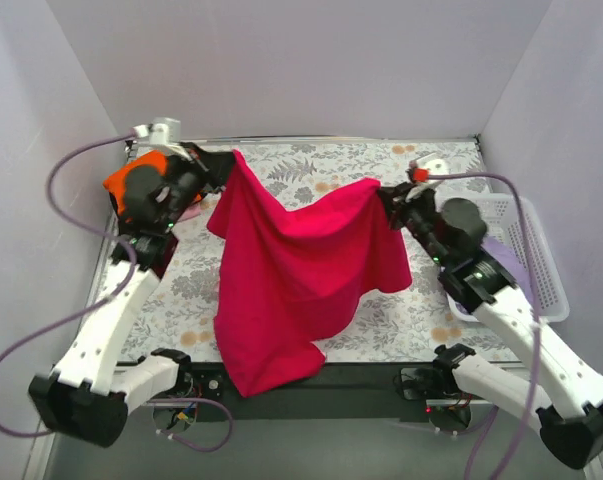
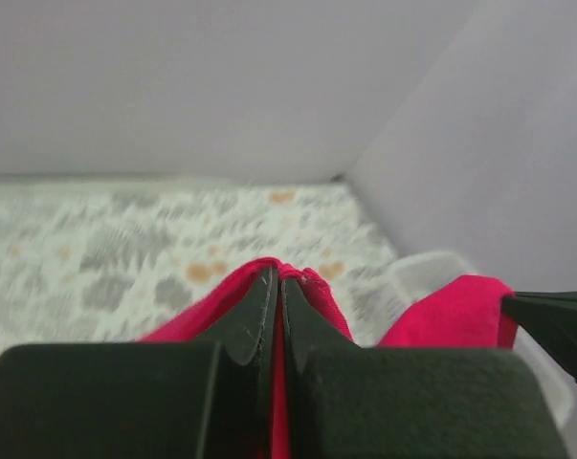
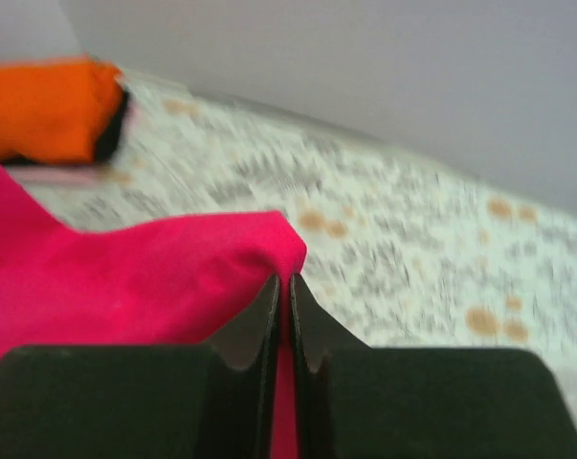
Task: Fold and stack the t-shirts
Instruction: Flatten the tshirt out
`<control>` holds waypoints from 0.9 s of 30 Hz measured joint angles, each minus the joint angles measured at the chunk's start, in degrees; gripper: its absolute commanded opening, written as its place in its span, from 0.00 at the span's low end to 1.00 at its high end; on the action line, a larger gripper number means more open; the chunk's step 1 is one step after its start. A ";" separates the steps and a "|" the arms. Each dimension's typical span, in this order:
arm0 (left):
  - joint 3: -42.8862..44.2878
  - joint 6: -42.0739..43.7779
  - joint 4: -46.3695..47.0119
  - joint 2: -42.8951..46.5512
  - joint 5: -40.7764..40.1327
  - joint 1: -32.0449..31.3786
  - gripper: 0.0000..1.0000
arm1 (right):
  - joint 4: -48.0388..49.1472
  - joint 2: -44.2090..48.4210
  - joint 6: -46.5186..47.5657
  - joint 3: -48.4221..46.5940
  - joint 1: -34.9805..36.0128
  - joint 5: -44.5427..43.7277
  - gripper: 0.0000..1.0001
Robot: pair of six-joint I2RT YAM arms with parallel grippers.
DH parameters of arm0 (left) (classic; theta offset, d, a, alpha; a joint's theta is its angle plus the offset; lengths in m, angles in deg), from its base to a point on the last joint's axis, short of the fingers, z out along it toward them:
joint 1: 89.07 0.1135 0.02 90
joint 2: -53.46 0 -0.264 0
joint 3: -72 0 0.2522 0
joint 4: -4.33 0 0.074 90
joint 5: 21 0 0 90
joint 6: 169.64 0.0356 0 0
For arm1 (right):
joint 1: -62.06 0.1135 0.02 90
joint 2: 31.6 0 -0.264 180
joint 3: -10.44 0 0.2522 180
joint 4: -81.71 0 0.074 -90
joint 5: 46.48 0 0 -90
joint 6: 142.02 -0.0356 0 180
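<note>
My left gripper and right gripper are pinched tight on top corners of the crimson-magenta cloth t-shirt. It hangs over the flowery table cover, drooping past the cover's near edge. I should pull it flat, then lay it down. A bright orange cloth t-shirt sits at the cover's far left corner, close to my left arm. A white plastic lattice basket stands at its right edge.

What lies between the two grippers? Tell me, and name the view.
The crimson shirt: the left gripper and right gripper each pinch its upper edge, and it sags between them. The top view shows it.
</note>
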 measured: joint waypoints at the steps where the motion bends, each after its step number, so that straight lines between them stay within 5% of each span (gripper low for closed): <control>1: -2.05 0.44 0.17 -3.23 -1.44 0.00 0.00 | 0.59 -2.62 -0.09 2.43 -0.04 -2.67 0.01; 7: -7.76 5.90 -0.52 -22.49 -9.44 0.04 0.00 | 1.53 -21.99 -0.57 8.66 -1.33 -12.48 0.01; 15: -4.39 10.60 0.22 -37.27 -16.72 0.04 0.00 | 4.66 -33.24 -0.59 2.95 -3.82 -17.31 0.01; 17: -2.21 11.06 0.37 -38.80 -18.97 0.04 0.10 | 5.53 -36.15 -0.70 -0.13 -5.20 -17.31 0.01; 19: 0.90 11.69 0.37 -40.15 -21.14 0.04 0.38 | 6.49 -39.08 -1.20 -2.99 -6.99 -17.00 0.24; 20: 2.86 12.04 0.33 -41.13 -22.14 0.04 0.62 | 6.93 -40.54 -1.62 -4.35 -7.98 -16.79 0.41; 21: 5.07 12.26 0.42 -42.21 -23.04 0.04 0.73 | 7.41 -41.92 -1.92 -5.66 -8.94 -16.63 0.68; 23: 9.14 11.89 0.48 -44.39 -24.57 0.04 0.94 | 8.04 -44.06 -1.75 -7.76 -10.40 -16.37 0.97; 27: 10.86 11.10 0.17 -45.44 -26.69 0.07 0.94 | 8.24 -44.48 -1.53 -8.15 -11.32 -15.72 0.97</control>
